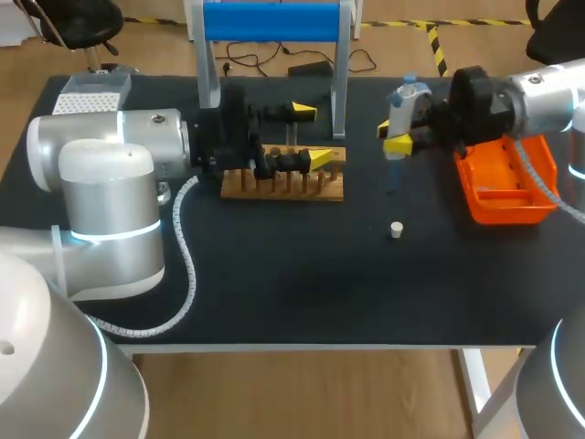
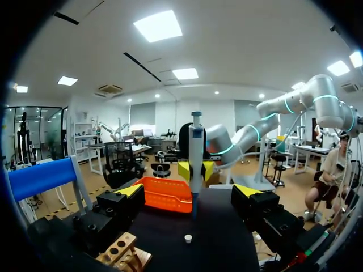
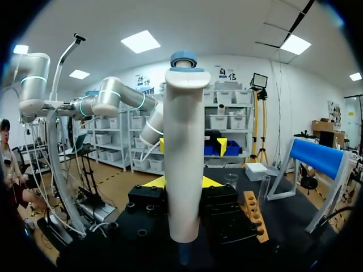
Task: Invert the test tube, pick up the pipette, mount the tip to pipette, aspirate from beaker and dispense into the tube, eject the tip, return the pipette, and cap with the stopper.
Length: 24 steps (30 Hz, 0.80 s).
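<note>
R gripper (image 1: 395, 137) pinched pipette (image 1: 409, 93) upright; L gripper (image 1: 311, 134) spread by tube rack (image 1: 283, 187); stopper (image 1: 396, 230) at pipette's 6 o'clock.

The pipette (image 3: 184, 141) held in the right gripper (image 3: 182, 184): its barrel hides the finger faces behind it, and its lower end is lost in shadow below them. The left gripper (image 1: 311, 134) covers part of the wooden rack (image 1: 315, 189) beneath it.

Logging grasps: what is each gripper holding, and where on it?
Right gripper grips the pipette around the middle of its body; left gripper is open, holding nothing.
</note>
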Available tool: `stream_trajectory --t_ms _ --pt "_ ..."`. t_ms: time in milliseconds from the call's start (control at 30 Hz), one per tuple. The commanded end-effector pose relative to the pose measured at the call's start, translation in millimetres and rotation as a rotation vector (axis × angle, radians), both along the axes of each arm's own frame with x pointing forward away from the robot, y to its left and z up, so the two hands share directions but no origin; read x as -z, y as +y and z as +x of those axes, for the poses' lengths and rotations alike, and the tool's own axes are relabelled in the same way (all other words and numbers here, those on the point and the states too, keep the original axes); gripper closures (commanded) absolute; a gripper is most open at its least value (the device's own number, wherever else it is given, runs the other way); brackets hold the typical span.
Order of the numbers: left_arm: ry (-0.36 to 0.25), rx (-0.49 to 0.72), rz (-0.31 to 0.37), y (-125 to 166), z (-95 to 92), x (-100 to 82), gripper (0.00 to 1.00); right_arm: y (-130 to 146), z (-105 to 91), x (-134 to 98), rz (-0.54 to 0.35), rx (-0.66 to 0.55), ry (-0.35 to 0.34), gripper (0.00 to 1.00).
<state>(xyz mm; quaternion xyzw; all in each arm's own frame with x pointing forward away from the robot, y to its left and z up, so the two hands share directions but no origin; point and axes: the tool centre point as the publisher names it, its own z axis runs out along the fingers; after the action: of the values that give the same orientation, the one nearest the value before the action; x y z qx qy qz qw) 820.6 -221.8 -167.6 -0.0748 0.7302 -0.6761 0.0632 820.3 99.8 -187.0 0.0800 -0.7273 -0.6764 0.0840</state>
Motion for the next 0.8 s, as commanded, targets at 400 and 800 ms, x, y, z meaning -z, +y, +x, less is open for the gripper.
stream_trajectory --t_ms 400,800 --pt "-0.003 -0.007 -0.004 -2 -1.0 1.0 0.00 59 -10.1 19 0.010 -0.009 0.015 1.00" --pt "-0.003 -0.007 -0.004 -2 -1.0 1.0 0.00 88 -13.1 28 0.014 -0.018 0.041 1.00"
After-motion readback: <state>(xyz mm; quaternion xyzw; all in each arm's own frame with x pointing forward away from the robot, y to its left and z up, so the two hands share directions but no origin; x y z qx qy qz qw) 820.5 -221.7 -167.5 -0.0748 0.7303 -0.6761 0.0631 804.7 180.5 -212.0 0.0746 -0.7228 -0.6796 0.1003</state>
